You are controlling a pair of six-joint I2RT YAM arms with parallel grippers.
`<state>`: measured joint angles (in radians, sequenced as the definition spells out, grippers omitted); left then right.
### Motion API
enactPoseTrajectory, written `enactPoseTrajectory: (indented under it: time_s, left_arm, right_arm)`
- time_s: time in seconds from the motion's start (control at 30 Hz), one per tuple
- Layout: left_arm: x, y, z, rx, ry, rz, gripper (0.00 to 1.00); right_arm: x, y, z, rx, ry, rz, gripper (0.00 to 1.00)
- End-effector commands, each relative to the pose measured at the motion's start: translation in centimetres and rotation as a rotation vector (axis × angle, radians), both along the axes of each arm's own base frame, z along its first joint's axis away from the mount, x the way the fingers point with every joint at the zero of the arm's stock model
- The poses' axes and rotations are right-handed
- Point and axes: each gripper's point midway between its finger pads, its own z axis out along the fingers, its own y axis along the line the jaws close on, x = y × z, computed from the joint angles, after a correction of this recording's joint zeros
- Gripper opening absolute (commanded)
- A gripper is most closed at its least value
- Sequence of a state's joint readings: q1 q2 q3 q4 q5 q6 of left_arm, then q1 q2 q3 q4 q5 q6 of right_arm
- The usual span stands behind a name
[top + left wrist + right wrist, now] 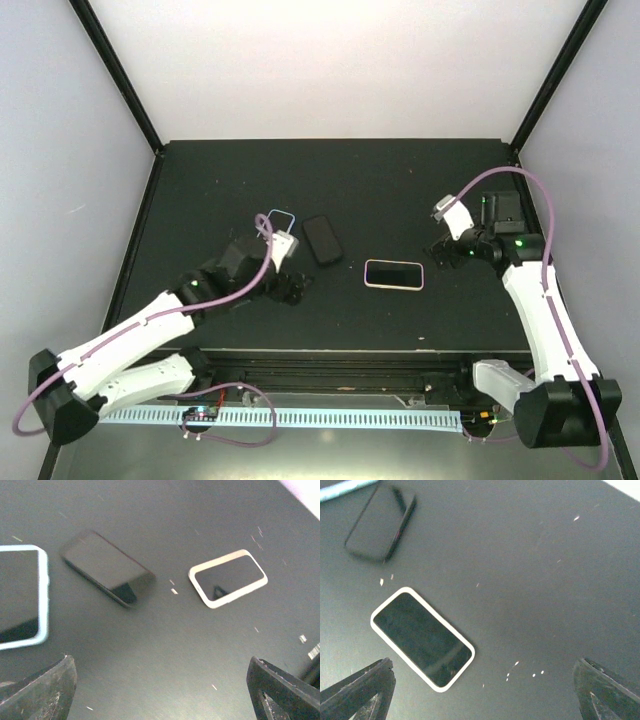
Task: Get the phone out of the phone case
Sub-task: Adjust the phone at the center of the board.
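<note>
The phone [17,595] lies flat at the left of the left wrist view, its dark screen filling the pale blue phone case [44,590]. From above, the case [283,213] shows only as a thin blue outline, partly hidden behind my left wrist. My left gripper [162,692] is open over bare mat, just near of the case and holding nothing. It sits at mid-left of the table in the top view [288,288]. My right gripper [482,692] is open too and empty, hovering over bare mat at the right [438,252].
A plain black phone [322,240] lies right of the case, also seen by the left wrist [107,575] and the right wrist [375,527]. A white-rimmed phone [394,274] lies mid-table [228,577], close to my right gripper's left finger [422,636]. White walls enclose the black mat.
</note>
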<state>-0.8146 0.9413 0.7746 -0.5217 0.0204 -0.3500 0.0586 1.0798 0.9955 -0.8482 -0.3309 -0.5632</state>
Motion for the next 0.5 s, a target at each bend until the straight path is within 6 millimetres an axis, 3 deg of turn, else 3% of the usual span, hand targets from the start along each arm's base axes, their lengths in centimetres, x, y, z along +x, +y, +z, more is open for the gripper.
enactPoseTrajectory:
  time_s: [0.0, 0.13, 0.2, 0.47]
  left_arm:
    - [-4.0, -3.5, -3.3, 0.013, 0.146, -0.122, 0.98]
    - [-6.6, -5.4, -6.1, 0.057, 0.217, -0.188, 0.99]
    - [-7.6, -6.1, -7.3, 0.071, 0.244, -0.205, 0.99]
    - [-8.5, -6.5, -10.3, 0.07, 0.323, -0.147, 0.99]
  right_arm:
    - [-2.3, -0.1, -3.2, -0.186, 0.127, 0.204, 0.92]
    - [-2.2, 0.0, -5.9, -0.279, 0.225, 0.297, 0.92]
    - [-1.6, 0.1, -7.2, -0.328, 0.262, 0.325, 0.97]
    - [0.9, 2.3, -11.6, -0.436, 0.39, 0.445, 1.0]
